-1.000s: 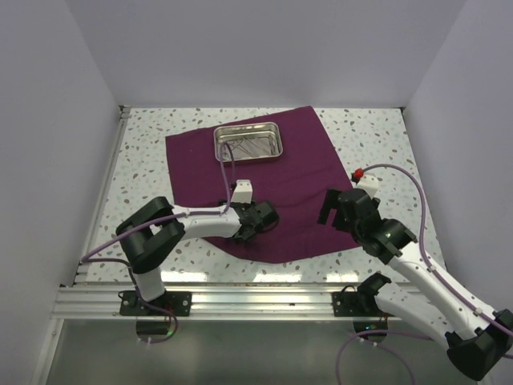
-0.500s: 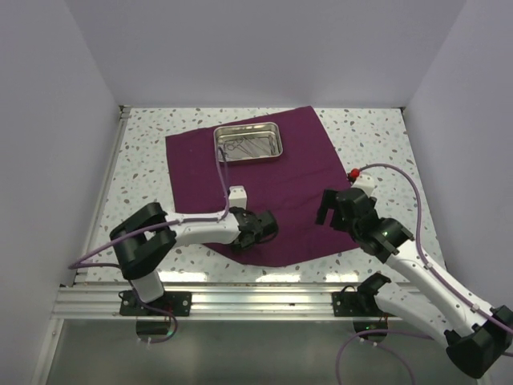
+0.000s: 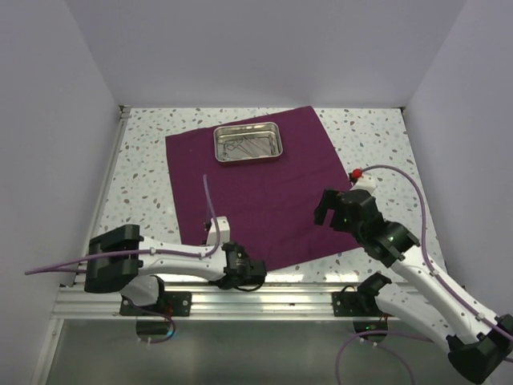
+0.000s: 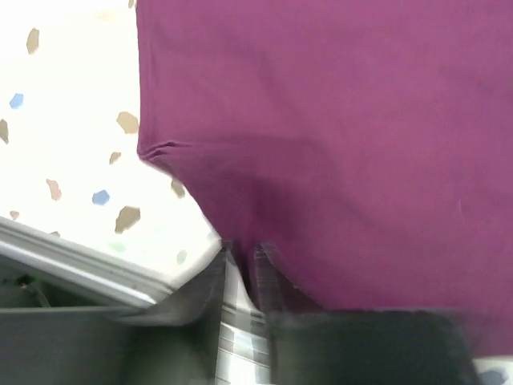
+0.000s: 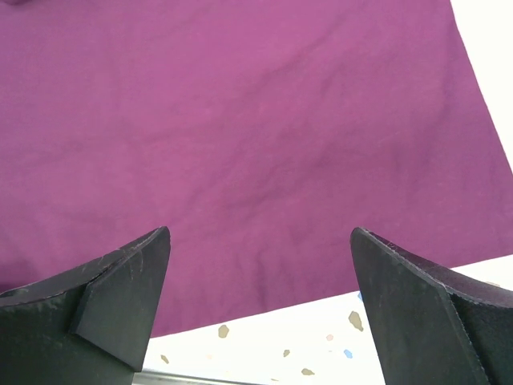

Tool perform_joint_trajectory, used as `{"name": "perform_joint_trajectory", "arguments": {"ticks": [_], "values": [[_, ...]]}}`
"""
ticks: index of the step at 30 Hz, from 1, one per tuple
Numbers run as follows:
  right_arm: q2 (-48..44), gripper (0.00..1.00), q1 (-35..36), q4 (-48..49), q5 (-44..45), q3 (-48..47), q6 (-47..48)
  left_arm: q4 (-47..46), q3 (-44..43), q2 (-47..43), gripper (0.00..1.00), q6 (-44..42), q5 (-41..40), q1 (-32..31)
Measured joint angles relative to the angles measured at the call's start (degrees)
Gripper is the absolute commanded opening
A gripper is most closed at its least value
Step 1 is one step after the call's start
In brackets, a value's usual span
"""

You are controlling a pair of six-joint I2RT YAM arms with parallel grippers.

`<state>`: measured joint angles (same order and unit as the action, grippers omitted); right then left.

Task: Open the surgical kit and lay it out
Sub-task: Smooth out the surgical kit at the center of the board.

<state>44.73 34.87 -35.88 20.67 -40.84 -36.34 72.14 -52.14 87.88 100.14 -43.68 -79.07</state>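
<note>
The dark purple cloth wrap lies spread flat on the speckled table. The shiny steel tray stands on the cloth's far part, with small silver instruments inside. My left gripper is at the table's front edge, shut on the cloth's near corner; in the left wrist view the jaws pinch the cloth. My right gripper is open and empty just above the cloth's near right part; in the right wrist view its gripper hovers over the cloth near its front edge.
The aluminium rail runs along the table's front edge, just in front of my left gripper. White walls enclose the table on the left, back and right. Bare speckled table shows around the cloth.
My left gripper has pulled the cloth's near corner toward the front edge, flattening the folded part. My right gripper has shifted slightly left and stays open.
</note>
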Motion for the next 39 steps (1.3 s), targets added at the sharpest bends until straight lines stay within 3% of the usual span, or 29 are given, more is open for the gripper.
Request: {"name": "perform_joint_trajectory", "arguments": {"ticks": [1, 2, 9, 12, 16, 20, 23, 26, 32, 39], "values": [[-0.85, 0.98, 0.0, -0.09, -0.44, 0.02, 0.0, 0.48, 0.37, -0.28, 0.64, 1.27, 0.68, -1.33], [-1.73, 0.98, 0.0, -0.09, -0.72, 0.04, 0.0, 0.92, 0.5, -0.57, 0.99, 2.43, 1.38, -2.16], [-6.97, 0.99, 0.0, 0.66, -2.12, 0.07, -0.07, 1.7, -5.81, -1.18, 1.0, 6.82, 0.52, -12.68], [-5.29, 0.98, 0.0, 2.93, -2.47, 0.04, -0.2, 1.31, -9.05, -1.62, 0.99, 6.54, -2.99, -11.72], [5.27, 0.98, 0.0, 5.14, -3.56, -3.98, -0.24, 0.7, -10.29, -6.23, 0.99, 2.23, -9.53, -5.62], [18.88, 0.98, -0.37, 6.73, -3.52, -13.49, 0.61, -7.06, -11.23, -13.92, 0.99, -11.74, -14.86, 6.51], [28.37, 0.98, -3.45, 8.24, -5.92, -23.43, 1.95, -27.23, -6.75, -21.42, 0.99, -32.26, -12.76, 19.3], [39.04, 0.98, -8.2, 9.97, -9.75, -35.17, 4.37, -43.95, -1.9, -24.72, 0.99, -47.98, -5.35, 33.46], [59.34, 0.98, -16.98, 11.1, -15.74, -53.81, 7.96, -62.97, -3.06, -12.33, 0.99, -62.62, 10.49, 55.06], [81.4, 0.98, -26.91, 8.5, -21.53, -69.2, 9.22, -75.95, -7.08, 6.49, 0.96, -65.94, 26.1, 71.56]]}}
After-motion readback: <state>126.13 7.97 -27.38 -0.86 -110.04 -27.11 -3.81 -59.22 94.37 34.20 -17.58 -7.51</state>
